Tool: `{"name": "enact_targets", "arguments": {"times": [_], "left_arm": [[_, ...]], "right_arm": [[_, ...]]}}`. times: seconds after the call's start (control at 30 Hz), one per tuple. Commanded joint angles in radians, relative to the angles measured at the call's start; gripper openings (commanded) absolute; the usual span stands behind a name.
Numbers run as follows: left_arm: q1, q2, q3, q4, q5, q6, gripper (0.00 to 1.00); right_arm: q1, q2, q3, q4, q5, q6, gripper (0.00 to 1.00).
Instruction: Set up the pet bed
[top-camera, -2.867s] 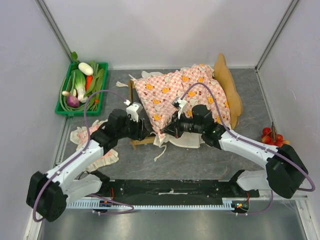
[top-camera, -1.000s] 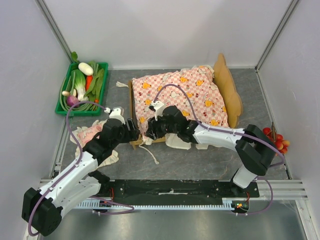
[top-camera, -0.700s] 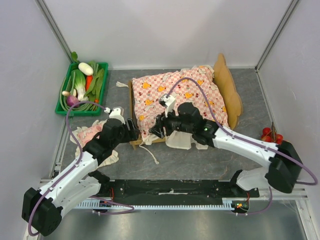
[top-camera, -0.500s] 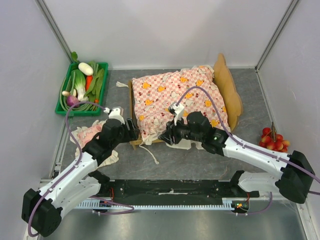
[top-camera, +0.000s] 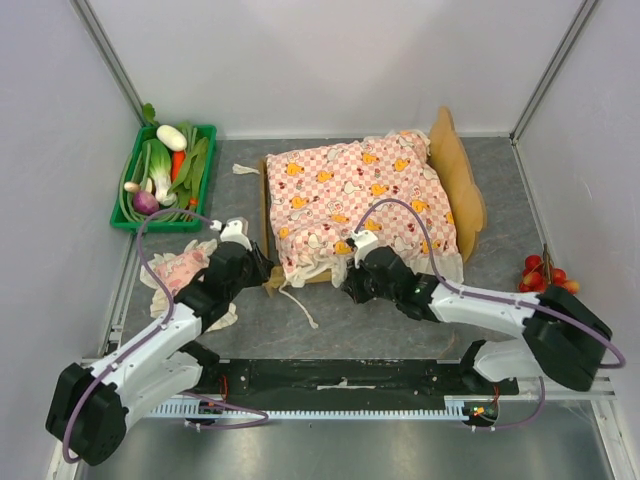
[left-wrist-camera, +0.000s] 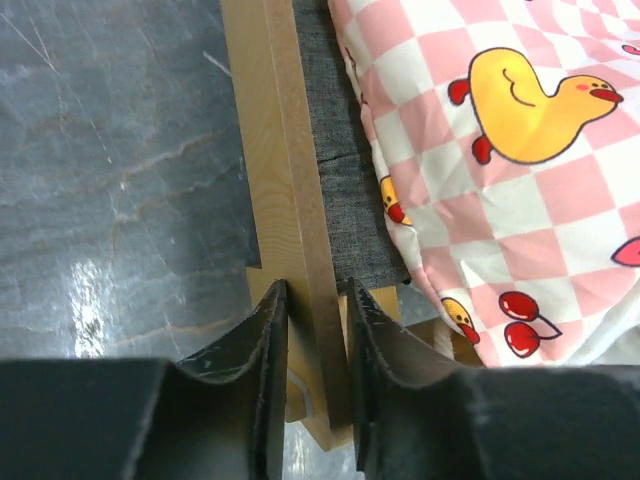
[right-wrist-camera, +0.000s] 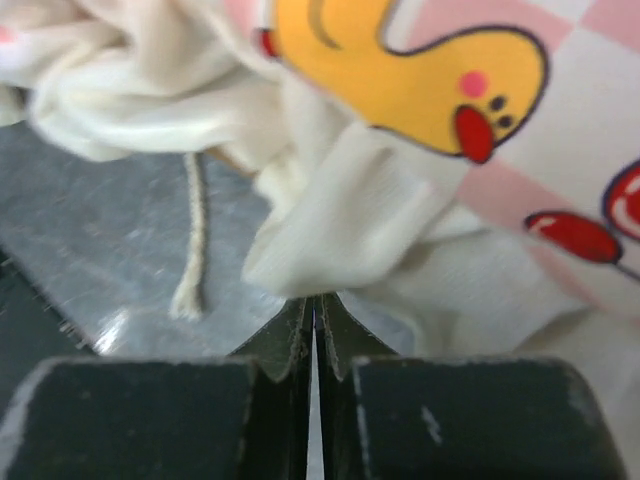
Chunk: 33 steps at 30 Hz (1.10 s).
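Pet bed (top-camera: 458, 180): middle of the frame, in the same spot as before.
Mattress (top-camera: 350, 195): now flat on the bed, so we think this step is almost done.
Left gripper (left-wrist-camera: 315, 300): just squeezed onto the bed's lower-left wooden side.
Right gripper (right-wrist-camera: 312, 305): still closed at the mattress edge; we cannot tell if it holds cloth.

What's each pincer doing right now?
Left pincer: closed on the light-wood pet bed frame's rail.
Right pincer: shut against the pink-checked mattress's cream frill; grip unclear.

Top cam overhead; wrist cams close-up along pet bed (top-camera: 462, 185) front.
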Motion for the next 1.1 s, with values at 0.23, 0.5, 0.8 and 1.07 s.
{"name": "enact_targets", "arguments": {"times": [0.23, 0.5, 0.8, 1.07], "left_arm": [[0.078, 0.191, 0.078, 0.206, -0.044, 0.093, 0.02], [0.101, 0.255, 0.072, 0.270, 0.060, 0.079, 0.02], [0.115, 0.260, 0.066, 0.270, 0.101, 0.096, 0.02], [0.155, 0.255, 0.055, 0.269, 0.187, 0.088, 0.02]], "right_arm": [[-0.161, 0.366, 0.224, 0.295, -0.040, -0.092, 0.10], [-0.027, 0.408, 0.090, 0.633, -0.015, 0.123, 0.30], [0.281, 0.463, 0.168, 0.631, 0.367, 0.106, 0.31], [0.307, 0.604, 0.337, 0.520, 0.361, 0.083, 0.29]]}}
